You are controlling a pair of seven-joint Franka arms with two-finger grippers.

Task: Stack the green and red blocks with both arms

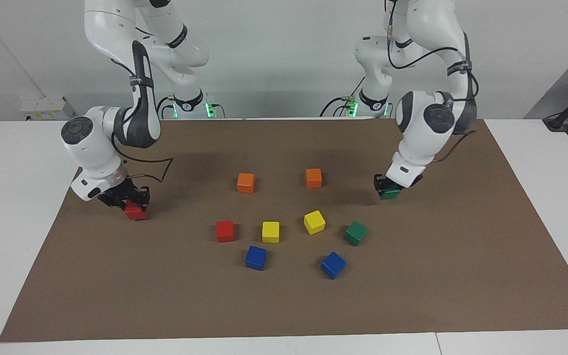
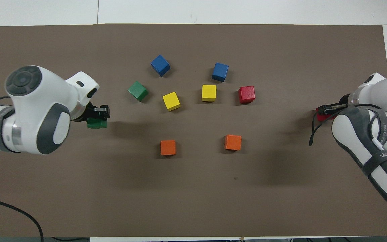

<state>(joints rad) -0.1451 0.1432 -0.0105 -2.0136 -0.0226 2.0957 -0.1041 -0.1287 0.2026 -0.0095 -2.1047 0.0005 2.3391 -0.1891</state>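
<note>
My right gripper is low over the mat at the right arm's end of the table, shut on a red block that sits at mat level. It shows in the overhead view too, with the red block mostly hidden under it. My left gripper is low at the left arm's end, shut on a green block. A second red block and a second green block lie free near the middle.
Two orange cubes lie nearer to the robots. Two yellow cubes lie between the free red and green blocks. Two blue cubes lie farther out. All rest on a brown mat.
</note>
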